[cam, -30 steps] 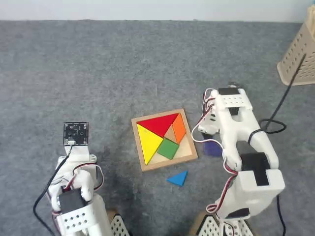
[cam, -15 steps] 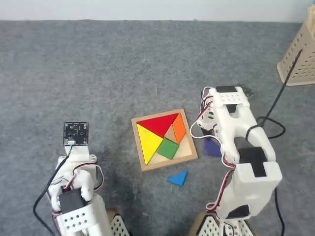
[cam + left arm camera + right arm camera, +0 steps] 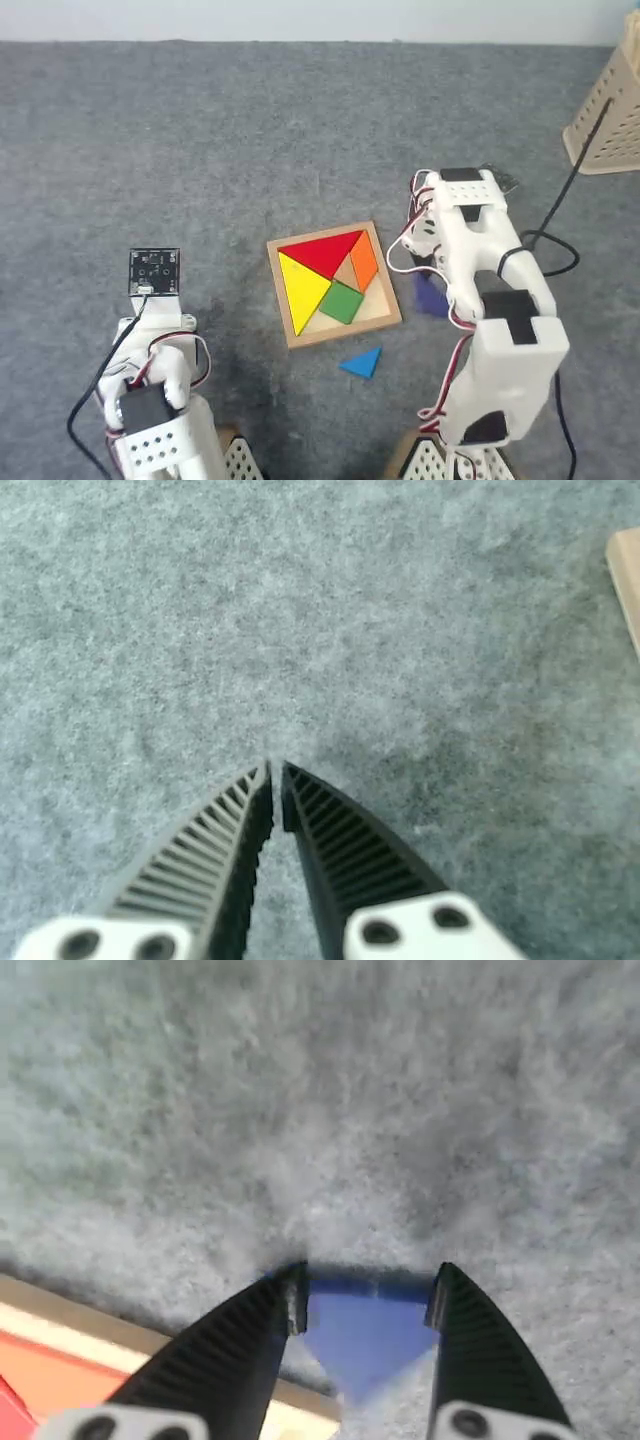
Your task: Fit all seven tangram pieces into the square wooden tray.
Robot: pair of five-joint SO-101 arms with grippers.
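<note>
R arm's right hand (image 3: 366, 1295) is down on the desk (image 3: 200, 150) just right of the tray (image 3: 287, 300); jaws set fairly wide and closed onto the dk-blue piece (image 3: 365, 1332), one pad against each end of its far edge; piece looks to be lying flat on the grey felt, not lifted.

Left hand (image 3: 275, 770) sits near-left, well apart from the tray; jaws drawn narrow to a slit w/ nothing between, bare felt under them.

Tray is mid-desk, turned a bit off square; holds red triangle (image 3: 325, 252), yellow triangle (image 3: 303, 287), orange piece (image 3: 364, 262), green square (image 3: 343, 300); bare wood shows betw. them and along the near-right side. Lt-blue triangle (image 3: 362, 362) lies loose on the felt just near of the tray.

Handling, as I judge it: pieces are thin flat painted wood, so light, stiff, not fragile; grip force can stay low. Trouble is geometry, not weight; the piece sits low in the felt nap, so pads have little edge height to bite; painted edges prob. slick. The part seen betw. the jaws tapers to a point toward the wrist, so its sides aren't parallel; a squeeze there could squirt it out or spin it. Best hold: across the widest part, pads low and flat on the edges, level lift; expect some yaw in the grip, which matters for dropping it into a tight gap.
</note>
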